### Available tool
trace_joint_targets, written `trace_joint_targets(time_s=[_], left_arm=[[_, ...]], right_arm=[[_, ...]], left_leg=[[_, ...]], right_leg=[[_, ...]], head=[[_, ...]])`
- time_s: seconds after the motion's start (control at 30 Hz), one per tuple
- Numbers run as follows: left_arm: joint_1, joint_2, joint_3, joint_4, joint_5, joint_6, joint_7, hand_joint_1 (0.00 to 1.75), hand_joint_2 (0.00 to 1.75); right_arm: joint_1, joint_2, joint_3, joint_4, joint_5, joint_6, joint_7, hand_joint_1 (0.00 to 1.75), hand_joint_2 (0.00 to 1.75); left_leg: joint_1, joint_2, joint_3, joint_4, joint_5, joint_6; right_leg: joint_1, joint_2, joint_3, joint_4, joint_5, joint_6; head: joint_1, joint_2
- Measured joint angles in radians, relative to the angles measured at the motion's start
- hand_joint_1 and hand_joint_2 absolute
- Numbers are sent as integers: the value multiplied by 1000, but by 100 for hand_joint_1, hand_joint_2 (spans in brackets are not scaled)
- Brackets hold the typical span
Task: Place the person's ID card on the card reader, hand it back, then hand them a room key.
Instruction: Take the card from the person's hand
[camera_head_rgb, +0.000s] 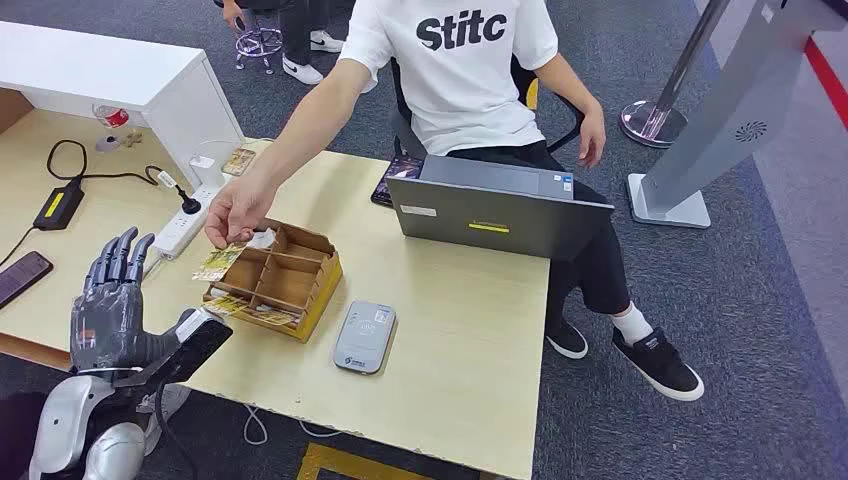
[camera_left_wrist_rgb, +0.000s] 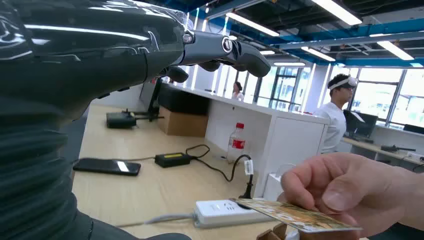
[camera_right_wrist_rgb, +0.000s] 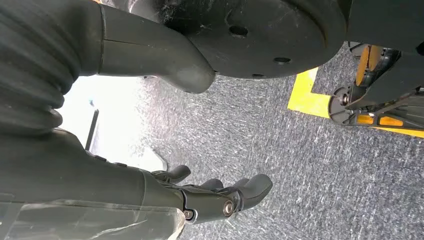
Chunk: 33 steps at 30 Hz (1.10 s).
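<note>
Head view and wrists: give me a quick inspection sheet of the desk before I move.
Surface: wooden desk.
Job's things: person's hand holds card out beside the cardboard organizer; card reader bare.
Clutter: laptop, phone, bottle.
Hands: left hand open, raised near the card; right hand hangs over the floor, empty.
Cables: power strip, charger.
Surroundings: seated person, grey stand.

The head view looks down from high onto the power strip (camera_head_rgb: 185, 222) at the table's left end. The left wrist view sits low and close beside that power strip (camera_left_wrist_rgb: 227, 212), facing out across the office. The right wrist view looks down at carpet, away from it.
</note>
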Motion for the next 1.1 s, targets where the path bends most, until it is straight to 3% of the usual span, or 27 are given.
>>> trace_joint_targets(time_s=[0.27,0.4,0.47,0.73,1.1], left_arm=[[-72,54,-82,19,-176,9,73,3,175],[-149,52,-132,79,-224,27,74,165,175],[-190,49,-158,112,-247,39,74,175,175],[-370,12,-268,273,-338,79,73,175,175],[-576,-82,-421,455,-401,151,115,175,175]], right_arm=[[-26,3,25,5,-15,13,7,0,175],[-72,14,26,5,-36,9,29,0,175],[-99,25,25,4,-48,7,43,0,175],[-174,88,25,-3,-103,9,103,0,175],[-197,118,25,2,-175,-34,130,0,175]], left_leg=[[0,0,0,0,0,0],[0,4,0,0,1,0],[0,5,0,1,2,-1],[0,6,-1,1,4,-1],[0,11,-4,1,8,-1]], right_leg=[[0,0,0,0,0,0],[0,4,-1,0,3,-1],[0,6,-2,0,5,-1],[0,6,-3,2,6,-1],[0,11,-5,2,12,0]], head=[[0,0],[1,0],[2,0],[0,0],[0,0]])
